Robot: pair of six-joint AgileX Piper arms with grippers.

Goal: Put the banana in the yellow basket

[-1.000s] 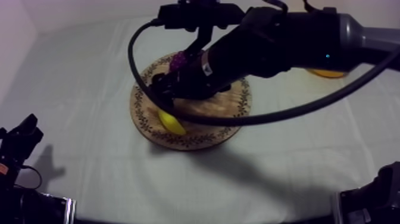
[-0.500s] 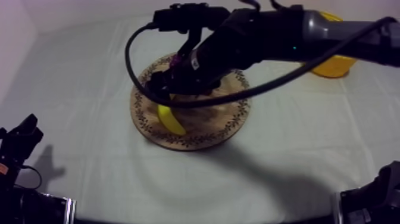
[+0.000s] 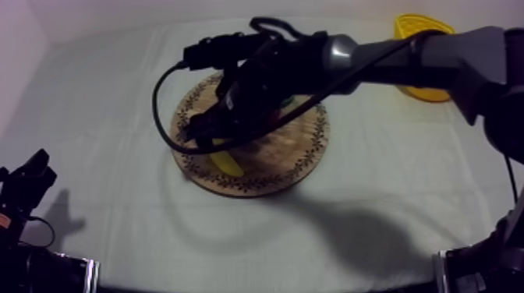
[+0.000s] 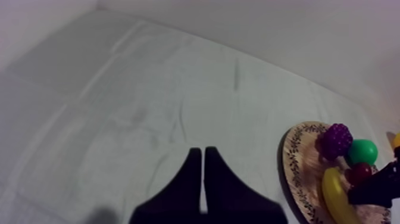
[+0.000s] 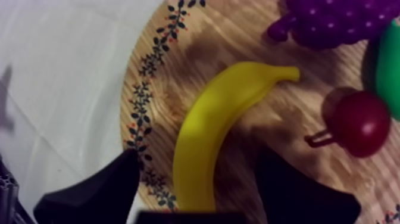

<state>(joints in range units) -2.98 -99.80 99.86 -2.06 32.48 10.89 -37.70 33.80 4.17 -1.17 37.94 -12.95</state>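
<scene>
My right hand point(image 5: 197, 158): fingers wide, one each side of the banana point(image 5: 220, 119); banana lying on the wooden board point(image 5: 196, 47), beside small red fruit point(image 5: 357, 122) and grapes point(image 5: 339, 21); yellow basket point(image 3: 413, 27) well apart, far table corner; my left hand point(image 4: 203, 179): fingers together, over bare cloth.

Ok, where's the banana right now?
In the top view the banana lies left of centre on the wooden board, under the right tool, whose open fingers straddle it; the small red fruit sits beside it.
</scene>
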